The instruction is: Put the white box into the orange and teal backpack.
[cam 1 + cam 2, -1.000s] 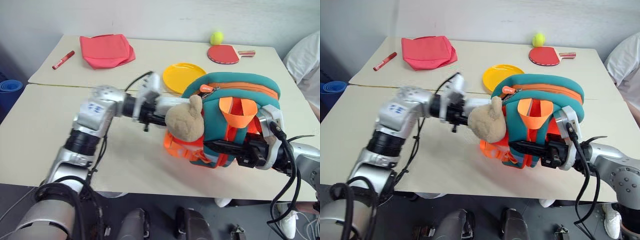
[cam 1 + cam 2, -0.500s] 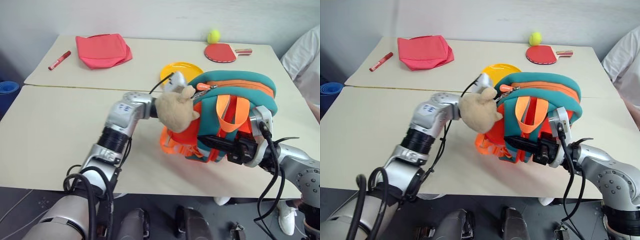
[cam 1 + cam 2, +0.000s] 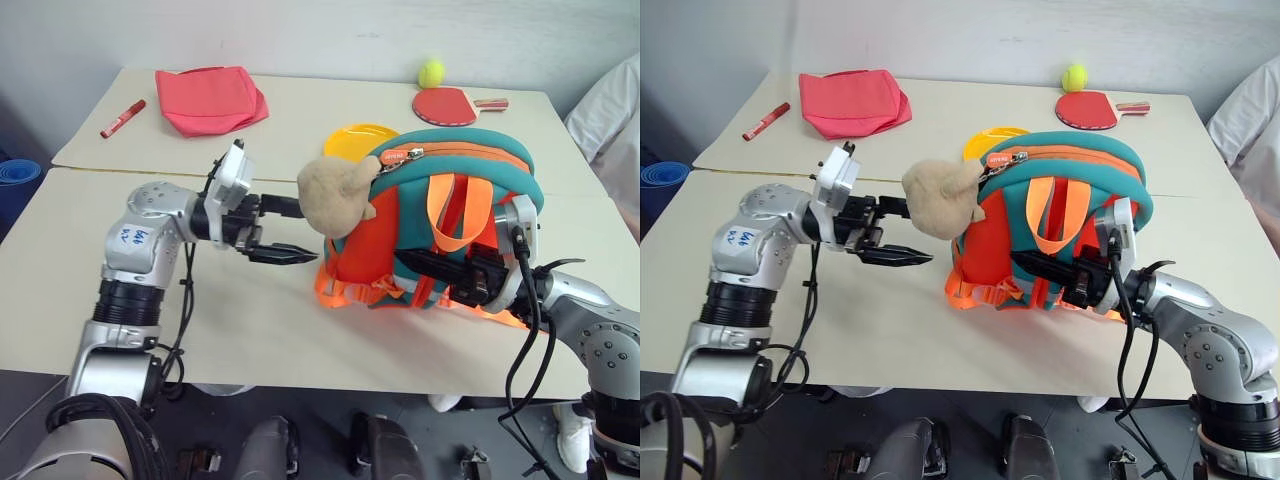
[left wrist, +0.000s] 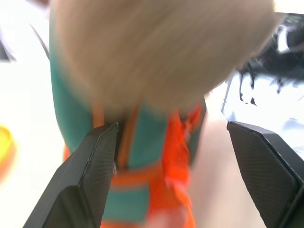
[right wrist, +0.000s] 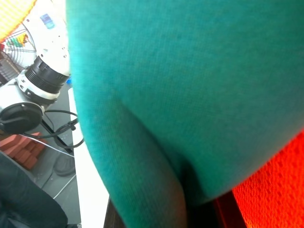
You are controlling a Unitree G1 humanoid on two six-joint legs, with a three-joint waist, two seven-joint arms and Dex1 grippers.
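The orange and teal backpack [image 3: 445, 215] stands upright on the table, straps facing me, its zipper running along the teal top. A tan plush toy [image 3: 335, 193] hangs off its left side. My left gripper [image 3: 308, 233] is open just left of the toy, pointing at the backpack with nothing between its fingers [image 4: 95, 175]. My right gripper [image 3: 410, 263] is shut on the backpack's lower back, among the straps; in the right wrist view teal fabric [image 5: 190, 85] presses against it. The white box is out of view.
A yellow plate [image 3: 352, 137] lies right behind the backpack. Further back are a pink-red cloth bag [image 3: 210, 98], a red marker [image 3: 124, 118], a red paddle [image 3: 447, 104] and a tennis ball [image 3: 432, 72]. A person in white [image 3: 610, 110] is at the right edge.
My left gripper has drawn back to the left, away from the backpack's top and the plush toy, and opened. The backpack now stands more upright in my right gripper.
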